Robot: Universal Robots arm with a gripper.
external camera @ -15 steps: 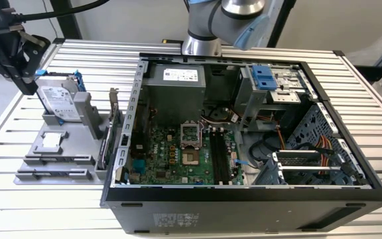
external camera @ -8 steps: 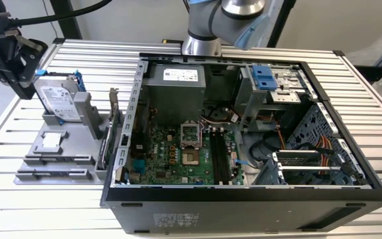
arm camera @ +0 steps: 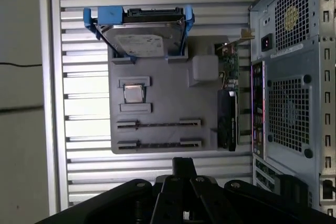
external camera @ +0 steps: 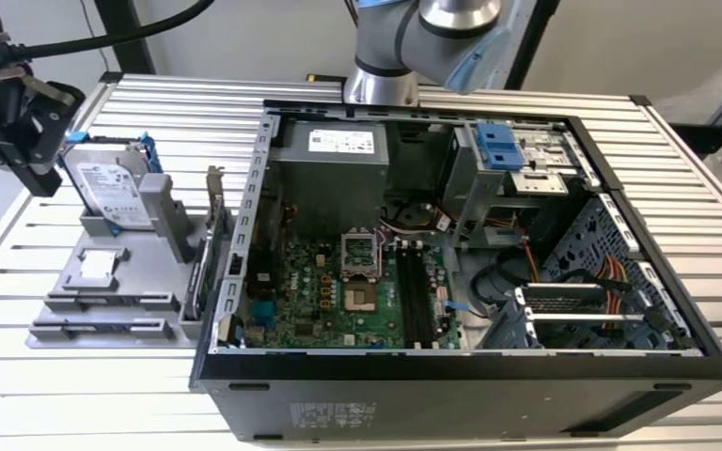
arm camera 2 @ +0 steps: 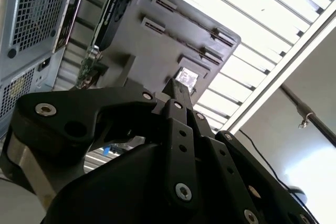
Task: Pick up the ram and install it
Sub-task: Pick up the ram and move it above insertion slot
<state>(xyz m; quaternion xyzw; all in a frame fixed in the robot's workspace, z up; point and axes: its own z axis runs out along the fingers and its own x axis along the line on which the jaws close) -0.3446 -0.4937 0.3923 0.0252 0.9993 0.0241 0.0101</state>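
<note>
The gripper [external camera: 35,174], clenched on nothing, hangs in the exterior view left of the hard drive [external camera: 108,188]; the ram [external camera: 101,303] stands edge-up in the grey tray [external camera: 148,272], nearer the camera, long axis running across that view

Labels on hard drive [external camera: 108,188], power supply [external camera: 339,141] — print illegible.

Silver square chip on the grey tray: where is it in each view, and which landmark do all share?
Exterior view: silver square chip on the grey tray, exterior view's left of the computer case.
First wrist view: chip between hard drive and the tray's long slots.
Second wrist view: chip just past the gripper.
Shared landmark: the grey tray.
</note>
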